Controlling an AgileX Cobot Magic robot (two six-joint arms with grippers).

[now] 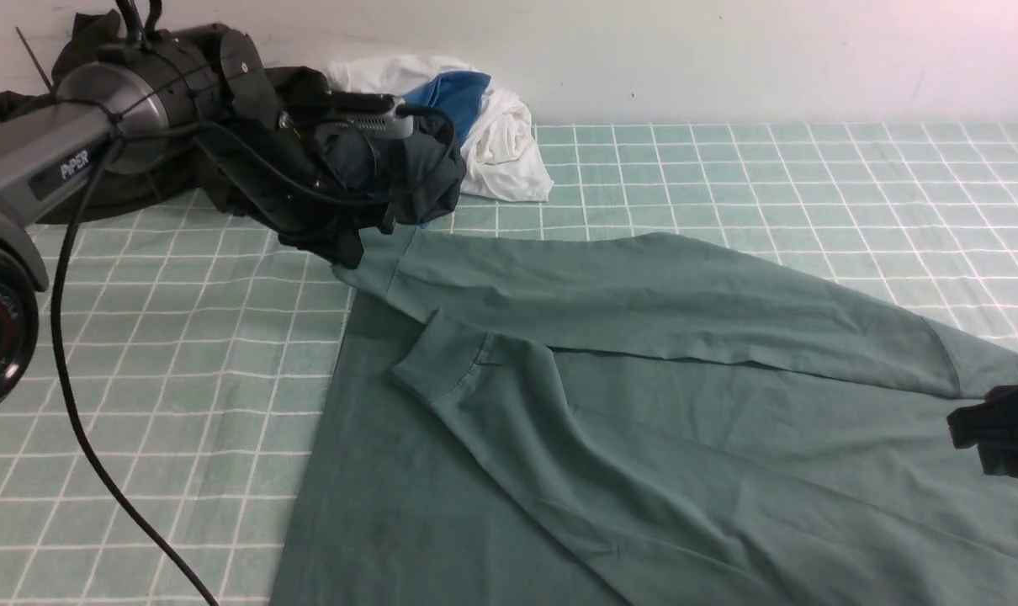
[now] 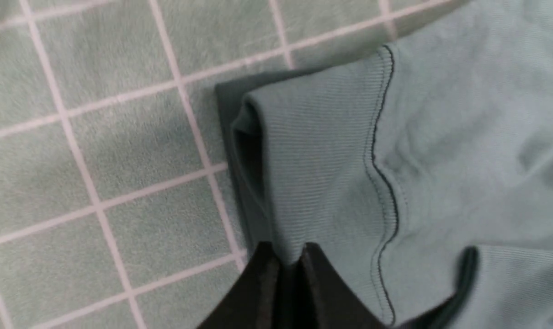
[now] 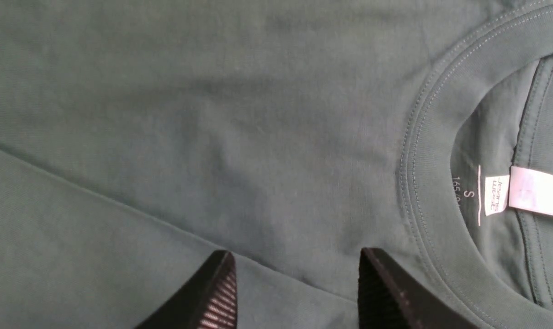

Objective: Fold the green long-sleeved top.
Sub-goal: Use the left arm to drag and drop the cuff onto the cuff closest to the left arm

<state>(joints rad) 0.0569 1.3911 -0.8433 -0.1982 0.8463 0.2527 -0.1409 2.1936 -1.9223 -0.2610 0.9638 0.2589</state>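
Over the checked cloth (image 1: 181, 353), spread flat with both sleeves laid across the body: green long-sleeved top (image 1: 644, 438). Runs its far sleeve from the right shoulder to the left, ending in a ribbed cuff (image 2: 313, 173). Sits pinched at that cuff by the left gripper (image 2: 286, 256), jaws pressed together on the rib. Leaves the right gripper (image 3: 297, 274) spread, hovering over the chest beside the neckline (image 3: 422, 160), well apart from the cuff. Probably means letting go of the cuff soon, left arm nearer.
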